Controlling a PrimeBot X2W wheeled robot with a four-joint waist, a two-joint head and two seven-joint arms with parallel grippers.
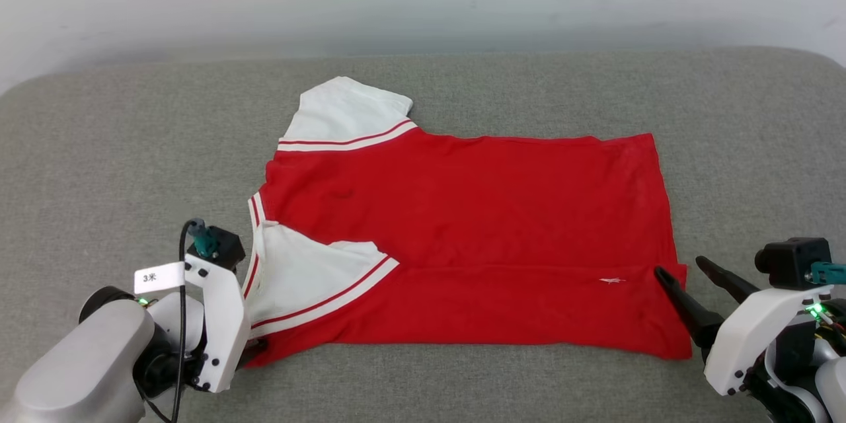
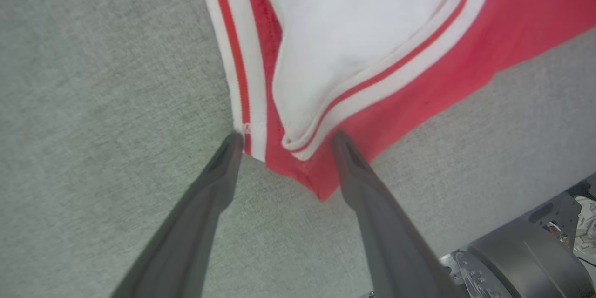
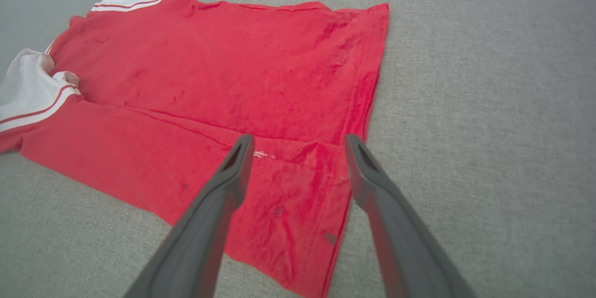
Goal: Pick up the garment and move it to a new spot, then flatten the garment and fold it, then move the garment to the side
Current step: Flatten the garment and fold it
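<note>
Garment (image 1: pixel 476 211) placement first: it lies spread across the middle of the grey counter (image 1: pixel 132 145), collar end toward 9 o'clock and hem toward 3 o'clock, plain red side up with no print showing. Its 6 o'clock edge is already turned over into a long strip. The near sleeve (image 1: pixel 310 277), white with red-white trim, is tucked in on top, while the far sleeve (image 1: pixel 344 112) sticks out at 11 o'clock. I have the left gripper (image 2: pixel 287 137) at 8 o'clock, released, its fingers spread either side of the collar-end corner. The right gripper (image 1: pixel 679 266) is at 4 o'clock, likewise released, over the hem corner. I judge both sit at the ends of that folded strip so I can pinch the two corners together and carry the next fold evenly.
</note>
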